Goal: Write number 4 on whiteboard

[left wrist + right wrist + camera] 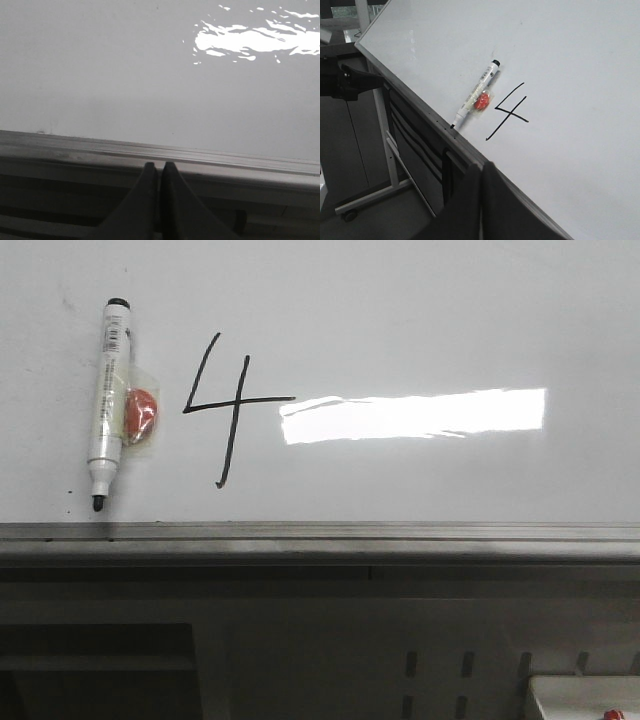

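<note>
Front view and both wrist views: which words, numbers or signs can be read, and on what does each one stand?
"4": hand-drawn in black on the whiteboard, the number 4.
Marker: small dark print on its barrel label, too small to read.
Left wrist view: no text.

The large glossy white whiteboard fills most of the left wrist view, its surface plain grey-white with a broken, bright white light glare on it, well away from the rail. A grey metal edge rail runs along the board's border. Two dark, tapered fingers of the left gripper stand pressed together, their tips reaching the rail. A few faint dark specks sit on the board just beside the rail.
</note>
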`<state>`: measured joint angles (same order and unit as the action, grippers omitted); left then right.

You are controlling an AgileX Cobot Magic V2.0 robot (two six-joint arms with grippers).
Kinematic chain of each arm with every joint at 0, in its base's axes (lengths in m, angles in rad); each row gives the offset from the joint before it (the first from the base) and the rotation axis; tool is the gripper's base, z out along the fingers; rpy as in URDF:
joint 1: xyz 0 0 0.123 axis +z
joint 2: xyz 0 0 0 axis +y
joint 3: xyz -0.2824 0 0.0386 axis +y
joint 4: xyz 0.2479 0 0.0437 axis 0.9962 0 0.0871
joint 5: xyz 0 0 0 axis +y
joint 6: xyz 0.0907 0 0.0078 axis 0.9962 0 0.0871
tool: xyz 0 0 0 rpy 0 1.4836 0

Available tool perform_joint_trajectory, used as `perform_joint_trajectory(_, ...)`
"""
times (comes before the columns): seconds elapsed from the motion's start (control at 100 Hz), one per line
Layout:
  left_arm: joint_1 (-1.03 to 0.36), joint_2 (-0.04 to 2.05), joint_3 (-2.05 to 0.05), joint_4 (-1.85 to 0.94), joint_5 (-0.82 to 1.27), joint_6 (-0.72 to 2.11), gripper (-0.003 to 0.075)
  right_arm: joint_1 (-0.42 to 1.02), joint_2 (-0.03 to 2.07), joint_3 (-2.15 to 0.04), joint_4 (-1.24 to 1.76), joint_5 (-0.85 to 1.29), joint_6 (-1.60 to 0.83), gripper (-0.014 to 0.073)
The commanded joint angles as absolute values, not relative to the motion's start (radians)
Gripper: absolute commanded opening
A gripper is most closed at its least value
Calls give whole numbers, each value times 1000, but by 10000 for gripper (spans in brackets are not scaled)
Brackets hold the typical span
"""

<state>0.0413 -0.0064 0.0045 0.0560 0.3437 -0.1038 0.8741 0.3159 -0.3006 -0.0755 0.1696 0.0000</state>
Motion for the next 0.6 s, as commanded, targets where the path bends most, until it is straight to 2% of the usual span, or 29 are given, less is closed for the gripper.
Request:
perform_joint_trajectory(0.0,41,-32,38,46,299,-112,-20,869,321,-328,-89,91,-13,-64)
perform_joint_trajectory(0.59,41,-32,38,46,299,-112,-20,869,321,-324,-89,97,-13,-64)
